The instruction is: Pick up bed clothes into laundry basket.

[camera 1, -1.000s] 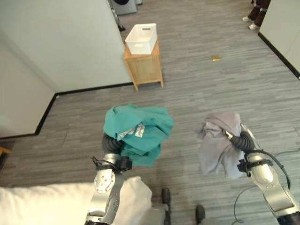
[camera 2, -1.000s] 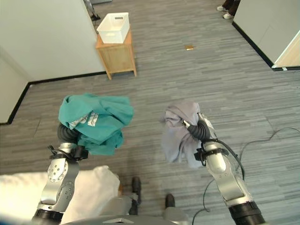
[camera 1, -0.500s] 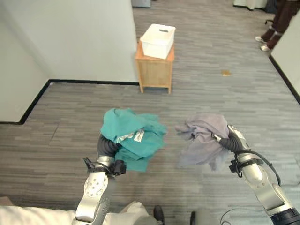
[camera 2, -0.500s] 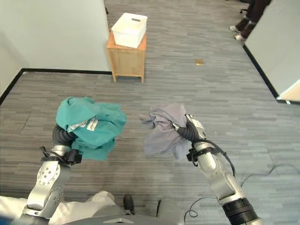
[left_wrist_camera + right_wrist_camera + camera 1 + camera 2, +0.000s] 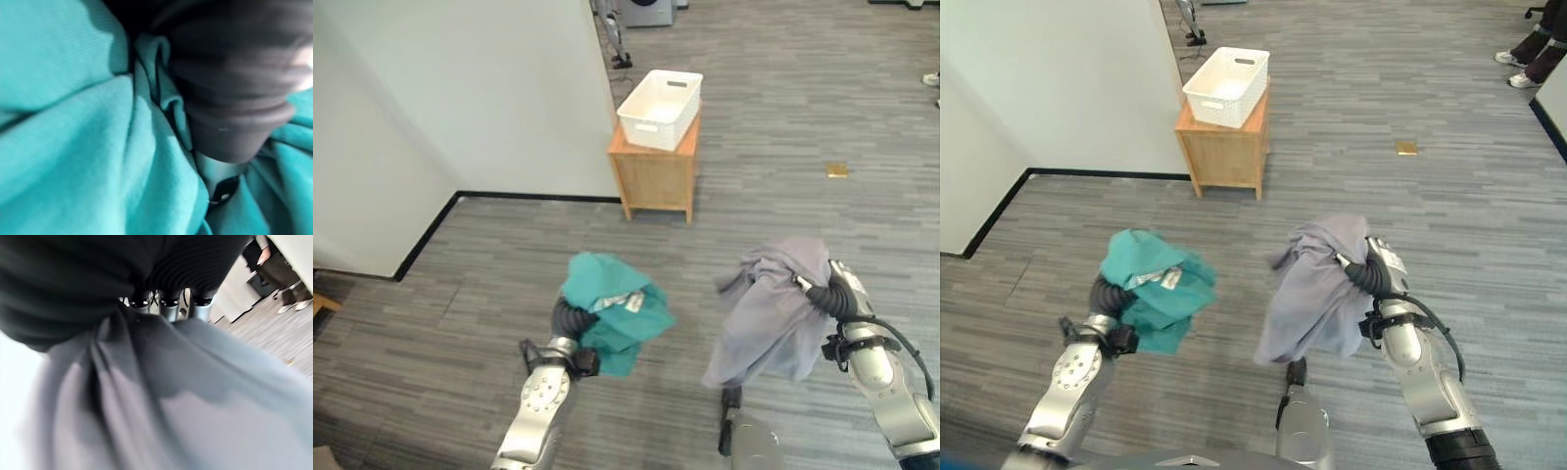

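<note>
Grey plank floor [image 5: 489, 294] all around, white wall [image 5: 460, 88] corner at left. Small wooden cabinet [image 5: 656, 176] by wall, white basket [image 5: 661, 96] on top, looks empty inside. Small yellowish thing [image 5: 836, 170] on floor further right, person's shoes [image 5: 1528, 69] at far right edge. Nothing between clothes and basket. Left hand [image 5: 570, 318] buried in bunched teal cloth [image 5: 615, 305] with white label, held up off floor, fingers hidden, can't tell. Right hand [image 5: 1371, 276] clamped on grey cloth [image 5: 1317, 289], hanging down in long folds.
</note>
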Robot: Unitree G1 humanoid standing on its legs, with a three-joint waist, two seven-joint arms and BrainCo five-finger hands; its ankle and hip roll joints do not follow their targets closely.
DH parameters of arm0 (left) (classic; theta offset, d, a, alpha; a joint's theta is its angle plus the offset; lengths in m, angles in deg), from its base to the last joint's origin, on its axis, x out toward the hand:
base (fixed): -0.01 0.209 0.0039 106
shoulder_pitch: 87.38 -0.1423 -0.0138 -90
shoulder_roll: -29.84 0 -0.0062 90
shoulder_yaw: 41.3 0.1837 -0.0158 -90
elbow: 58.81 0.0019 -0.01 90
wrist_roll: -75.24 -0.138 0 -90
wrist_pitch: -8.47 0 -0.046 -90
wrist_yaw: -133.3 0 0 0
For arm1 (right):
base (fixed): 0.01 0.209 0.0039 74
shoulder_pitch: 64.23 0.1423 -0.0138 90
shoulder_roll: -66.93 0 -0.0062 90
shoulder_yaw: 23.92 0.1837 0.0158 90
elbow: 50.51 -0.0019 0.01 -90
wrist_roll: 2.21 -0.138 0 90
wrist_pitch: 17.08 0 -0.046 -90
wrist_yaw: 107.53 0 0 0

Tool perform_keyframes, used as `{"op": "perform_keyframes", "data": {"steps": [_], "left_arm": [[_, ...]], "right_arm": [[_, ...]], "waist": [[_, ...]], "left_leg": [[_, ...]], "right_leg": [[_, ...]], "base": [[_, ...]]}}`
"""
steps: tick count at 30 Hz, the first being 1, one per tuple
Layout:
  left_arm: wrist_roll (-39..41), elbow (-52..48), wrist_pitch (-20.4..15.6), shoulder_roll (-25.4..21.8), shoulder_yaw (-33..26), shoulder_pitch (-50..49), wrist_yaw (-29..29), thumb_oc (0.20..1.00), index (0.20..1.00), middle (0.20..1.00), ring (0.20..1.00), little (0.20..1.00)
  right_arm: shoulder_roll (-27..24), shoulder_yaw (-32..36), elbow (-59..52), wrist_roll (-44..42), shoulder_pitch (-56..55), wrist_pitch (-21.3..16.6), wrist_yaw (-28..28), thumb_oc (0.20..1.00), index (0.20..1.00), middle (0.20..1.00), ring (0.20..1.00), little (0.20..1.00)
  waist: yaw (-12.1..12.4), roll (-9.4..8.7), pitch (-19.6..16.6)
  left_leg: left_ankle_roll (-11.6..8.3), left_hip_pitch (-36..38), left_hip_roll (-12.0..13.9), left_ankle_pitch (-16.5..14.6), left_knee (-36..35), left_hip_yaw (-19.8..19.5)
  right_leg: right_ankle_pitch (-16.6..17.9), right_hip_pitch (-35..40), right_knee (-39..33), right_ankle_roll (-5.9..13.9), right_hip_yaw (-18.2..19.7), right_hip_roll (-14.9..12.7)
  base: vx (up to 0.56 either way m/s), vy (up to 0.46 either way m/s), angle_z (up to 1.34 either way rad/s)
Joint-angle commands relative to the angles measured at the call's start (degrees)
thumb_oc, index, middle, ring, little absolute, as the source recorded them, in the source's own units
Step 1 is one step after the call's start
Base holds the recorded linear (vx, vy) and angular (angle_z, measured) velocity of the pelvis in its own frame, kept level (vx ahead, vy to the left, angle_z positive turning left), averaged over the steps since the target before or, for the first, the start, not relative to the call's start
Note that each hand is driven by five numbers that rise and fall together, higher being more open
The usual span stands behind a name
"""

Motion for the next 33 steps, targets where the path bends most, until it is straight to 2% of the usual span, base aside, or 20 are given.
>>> {"op": "perform_keyframes", "data": {"steps": [1,3,5,6,7,8,10,13,17,19,22,24,25,26,28,29,30,31,32,33], "left_arm": [[0.29,-7.74,-4.07,-3.16,-3.99,-0.57,0.78,0.200,0.200,0.200,0.200,0.200],[-1.41,-8.36,-4.34,-3.58,-5.18,-1.33,2.90,0.200,0.200,0.200,0.200,0.200],[-2.50,-8.54,-4.44,-3.29,-6.09,-2.46,4.67,0.200,0.200,0.200,0.200,0.200],[-2.51,-8.55,-4.44,-3.29,-6.10,-2.47,4.68,0.200,0.200,0.200,0.200,0.200],[-3.54,-8.51,-4.63,-2.50,-6.81,-3.71,6.39,0.200,0.200,0.200,0.200,0.200],[-3.77,-8.43,-4.50,-1.93,-7.08,-4.66,7.14,0.200,0.200,0.200,0.200,0.200],[-3.62,-8.04,-4.49,-0.78,-7.14,-5.59,7.99,0.200,0.200,0.200,0.200,0.200],[-4.09,-7.89,-4.25,-0.88,-7.05,-6.77,7.68,0.200,0.200,0.200,0.200,0.200],[-3.77,-8.45,-4.17,-2.14,-8.26,-9.10,7.93,0.200,0.200,0.200,0.200,0.200],[-3.53,-8.47,-4.02,-2.81,-8.21,-9.15,8.02,0.200,0.200,0.200,0.200,0.200],[-3.33,-8.06,-3.17,-4.78,-7.67,-7.18,8.44,0.200,0.200,0.200,0.200,0.200],[-3.34,-8.07,-3.13,-4.82,-7.71,-7.11,8.45,0.200,0.200,0.200,0.200,0.200],[-4.77,-8.21,-3.15,-6.65,-6.86,-4.71,9.00,0.200,0.200,0.200,0.200,0.200],[-5.17,-8.08,-3.03,-7.11,-6.62,-3.90,9.12,0.200,0.200,0.200,0.200,0.200],[-5.05,-8.14,-3.26,-7.51,-6.19,-2.80,8.91,0.200,0.200,0.200,0.200,0.200],[-4.86,-8.22,-3.36,-7.28,-5.91,-2.86,8.68,0.200,0.200,0.200,0.200,0.200],[-4.85,-8.22,-3.36,-7.25,-5.94,-2.87,8.67,0.200,0.200,0.200,0.200,0.200],[-4.72,-8.46,-3.57,-6.83,-5.79,-3.53,7.76,0.200,0.200,0.200,0.200,0.200],[-4.71,-8.48,-3.57,-6.82,-5.86,-3.55,7.74,0.200,0.200,0.200,0.200,0.200],[-4.37,-8.36,-3.60,-6.01,-5.76,-4.32,6.91,0.200,0.200,0.200,0.200,0.200]], "right_arm": [[-2.85,-0.29,-9.94,-1.88,1.12,-3.59,-2.55,0.200,0.200,0.200,0.200,0.200],[-2.35,-0.32,-9.43,-2.65,2.54,-2.93,-4.05,0.200,0.200,0.200,0.200,0.200],[-1.02,-0.35,-9.01,-4.04,2.21,-2.93,-5.20,0.200,0.200,0.200,0.200,0.200],[-1.02,-0.36,-9.00,-4.05,2.21,-2.93,-5.20,0.200,0.200,0.200,0.200,0.200],[0.75,-0.67,-8.85,-5.27,1.27,-3.09,-5.54,0.200,0.200,0.200,0.200,0.200],[1.20,-1.24,-8.43,-5.61,0.78,-3.20,-5.90,0.200,0.200,0.200,0.200,0.200],[2.23,-1.14,-8.06,-6.00,-0.92,-3.23,-6.61,0.200,0.200,0.200,0.200,0.200],[2.28,-0.81,-7.44,-5.12,-1.57,-2.70,-7.74,0.200,0.200,0.200,0.200,0.200],[1.65,-0.83,-8.01,-3.63,-0.24,-2.32,-7.87,0.200,0.200,0.200,0.200,0.200],[1.82,-0.55,-7.98,-2.75,0.58,-2.21,-8.55,0.200,0.200,0.200,0.200,0.200],[2.19,0.51,-8.28,-1.49,2.38,-1.70,-9.95,0.200,0.200,0.200,0.200,0.200],[2.25,0.51,-8.26,-1.46,2.47,-1.68,-9.95,0.200,0.200,0.200,0.200,0.200],[2.83,1.39,-8.92,-1.11,4.07,-1.52,-11.16,0.200,0.200,0.200,0.200,0.200],[3.51,1.54,-9.22,-1.28,4.17,-1.61,-11.44,0.200,0.200,0.200,0.200,0.200],[4.14,1.86,-10.30,-1.81,3.30,-1.71,-11.21,0.200,0.200,0.200,0.200,0.200],[4.15,1.90,-10.84,-1.78,2.88,-1.67,-11.09,0.200,0.200,0.200,0.200,0.200],[4.13,1.88,-10.90,-1.77,2.87,-1.65,-11.07,0.200,0.200,0.200,0.200,0.200],[4.03,2.05,-11.22,-1.46,2.57,-1.57,-10.95,0.200,0.200,0.200,0.200,0.200],[4.03,2.00,-11.23,-1.45,2.60,-1.57,-10.96,0.200,0.200,0.200,0.200,0.200],[3.91,2.65,-12.45,-0.72,3.05,-1.57,-11.43,0.200,0.200,0.200,0.200,0.200]], "waist": [[-0.19,-3.54,1.97],[1.89,-4.16,3.25],[2.91,-3.50,2.74],[2.96,-3.66,2.69],[4.21,-2.44,2.07],[5.10,-1.89,1.81],[6.08,-0.70,1.21],[6.70,-0.51,0.98],[8.02,-0.70,-1.32],[9.28,-1.98,-2.32],[9.25,-4.04,-2.82],[9.40,-4.26,-2.81],[6.34,-3.83,-1.55],[5.46,-3.40,-1.16],[3.65,-2.98,-0.40],[2.57,-2.72,0.13],[2.47,-2.56,0.12],[1.06,-2.56,0.38],[1.01,-2.45,0.41],[-0.39,-3.10,0.28]], "left_leg": [[1.30,-11.10,-2.07,4.90,28.29,3.53],[1.86,-18.91,2.64,3.26,28.95,9.49],[3.68,-19.91,1.93,2.86,17.14,12.01],[3.73,-19.77,1.72,3.03,16.82,12.17],[5.23,-21.79,-0.09,1.34,4.34,12.94],[5.21,-22.14,-1.42,3.57,-2.55,12.35],[4.10,-22.71,0.18,9.95,-13.46,14.09],[4.11,-25.45,3.30,12.48,-19.02,20.96],[4.77,-25.01,3.21,15.08,-19.10,20.89],[5.42,-24.01,2.60,15.80,-18.91,21.96],[8.27,-20.07,-0.55,12.28,-19.15,23.28],[8.44,-20.09,-0.81,12.11,-19.13,23.52],[10.14,-16.35,-2.12,8.55,-19.88,22.03],[10.34,-14.79,-2.27,7.09,-19.97,21.51],[10.14,-12.43,-3.40,4.58,-19.97,19.76],[10.07,-11.13,-3.91,3.53,-19.97,18.53],[10.01,-11.25,-3.68,3.73,-19.97,18.45],[9.83,-9.05,-4.75,1.81,-19.97,17.40],[9.79,-9.14,-4.55,2.07,-19.97,17.40],[9.10,-6.00,-5.93,-0.64,-19.97,15.89]], "right_leg": [[0.78,10.69,-13.28,4.58,-0.76,-2.85],[-2.65,15.04,-13.28,4.14,0.26,-1.84],[-4.21,16.40,-13.28,5.11,1.21,-1.42],[-4.18,16.34,-13.28,5.15,1.29,-1.60],[-6.54,18.82,-13.28,6.21,2.06,-0.81],[-7.51,19.72,-13.28,6.79,2.44,-0.43],[-9.44,22.52,-13.28,7.22,2.18,0.57],[-11.71,27.00,-13.28,7.43,0.87,1.21],[-14.17,31.79,-13.28,8.32,3.02,1.83],[-14.23,32.45,-10.58,8.55,4.21,0.87],[-7.89,28.73,2.71,11.81,3.93,-2.22],[-8.19,28.31,3.35,12.03,4.16,-2.62],[0.76,17.92,19.86,13.26,7.55,-4.11],[1.74,15.21,21.45,13.26,7.77,-5.03],[-1.23,10.57,18.28,12.11,7.52,-5.98],[-3.88,8.70,15.68,10.97,7.37,-5.09],[-3.70,8.75,15.45,10.77,7.16,-4.86],[-6.66,7.97,9.29,9.88,7.49,-3.41],[-6.24,8.11,8.81,9.71,7.36,-3.18],[-4.47,4.37,-1.39,9.54,8.05,-2.14]], "base": [[0.45,-0.362,-0.22],[0.49,-0.150,-0.33],[0.35,0.093,-0.26],[0.43,0.178,-0.39],[0.46,0.196,-0.38],[0.62,0.258,-0.15],[0.50,0.155,-0.29],[0.45,0.080,-0.06],[0.58,0.108,0.22],[0.46,0.103,-0.73],[0.33,0.116,-0.21],[0.22,0.115,0.32],[0.42,0.153,0.29],[0.58,0.172,0.42],[0.47,0.036,0.64],[0.32,0.000,0.56],[0.41,-0.029,0.65],[0.23,-0.034,0.77],[0.56,-0.106,0.82],[0.49,-0.110,0.39]]}}
